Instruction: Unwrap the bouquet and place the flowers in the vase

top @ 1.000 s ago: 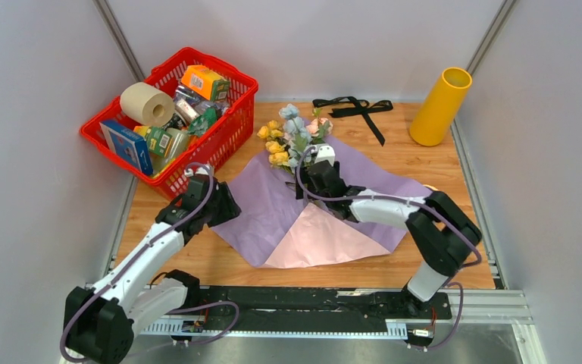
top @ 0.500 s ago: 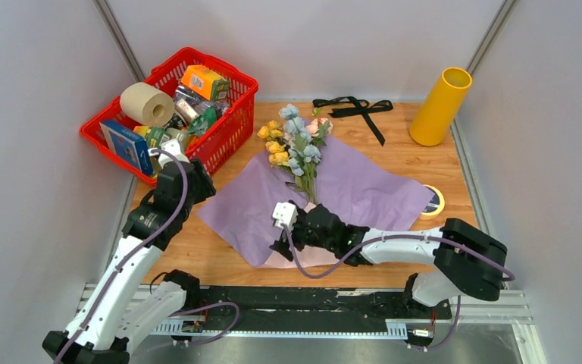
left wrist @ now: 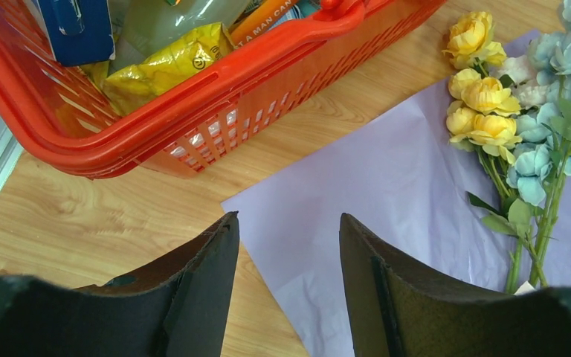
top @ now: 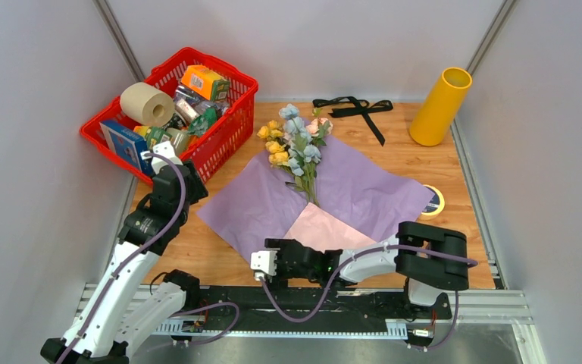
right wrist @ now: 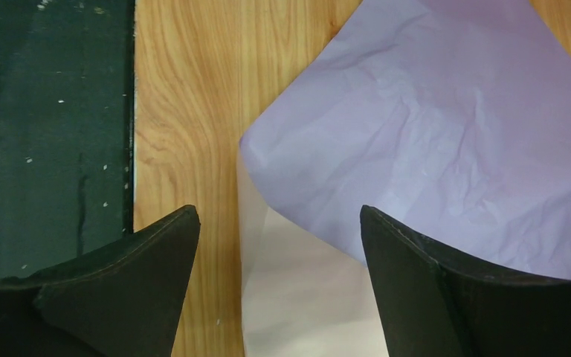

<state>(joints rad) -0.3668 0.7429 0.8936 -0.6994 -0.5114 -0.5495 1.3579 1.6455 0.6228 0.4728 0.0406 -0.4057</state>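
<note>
The lilac wrapping paper [top: 364, 189] lies spread flat mid-frame, with the red basket [top: 223, 136] at upper left and the vase [top: 441, 106] standing at upper right, well apart. On the paper lie the flowers [top: 295, 148], uncovered, blooms toward top centre and stems running down-frame. Both grippers are open and empty: the right gripper [right wrist: 279, 216], at lower centre over the paper's near corner, looks nearer the stem ends than the left gripper [left wrist: 290, 230] beside the basket.

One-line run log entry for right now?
wrapping paper: spread flat | ribbon: off, far edge | flowers: lying on paper | vase: standing, no flowers | left gripper: open, empty | right gripper: open, empty
</note>
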